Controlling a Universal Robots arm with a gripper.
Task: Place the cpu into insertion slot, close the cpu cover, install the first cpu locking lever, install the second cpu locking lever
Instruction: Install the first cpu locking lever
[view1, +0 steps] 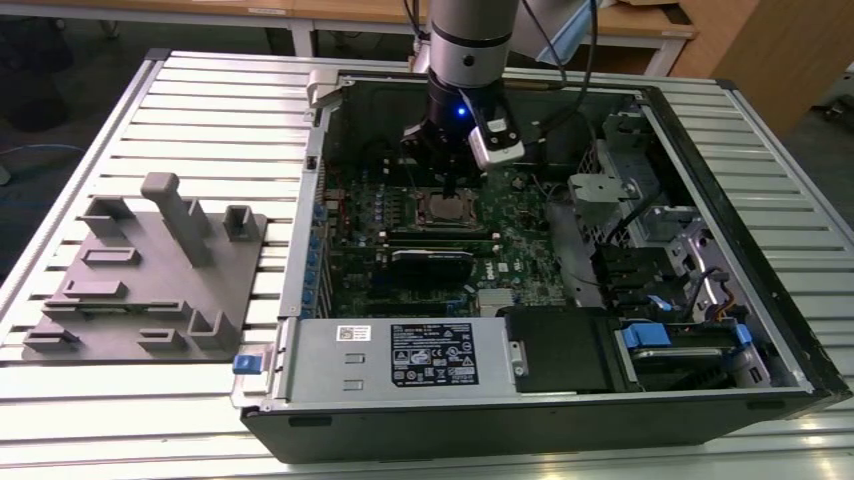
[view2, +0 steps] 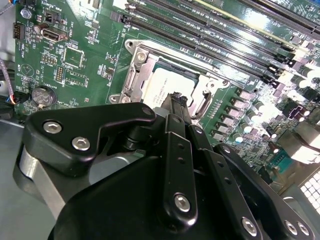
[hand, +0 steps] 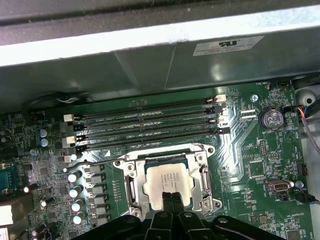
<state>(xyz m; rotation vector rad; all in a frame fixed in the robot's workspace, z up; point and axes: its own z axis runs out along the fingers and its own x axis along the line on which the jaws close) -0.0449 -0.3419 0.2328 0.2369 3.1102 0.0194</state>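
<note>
At the exterior view's left, we see a matt grey moulded fixture (view1: 147, 275) on the ribbed metal table (view1: 214, 90). Right of it lies the open black computer case (view1: 561, 425) with the green motherboard (view1: 527, 225) inside. The cpu (hand: 167, 179), a flat square with a dull silver top, lies in the insertion slot (view1: 416, 222). The thin shiny cpu cover (hand: 131, 181) lies flat and frames it. The black gripper (hand: 171, 196) hangs over the chip's edge, its fingers (hand: 163, 207) pressed narrow together, holding nothing.
</note>
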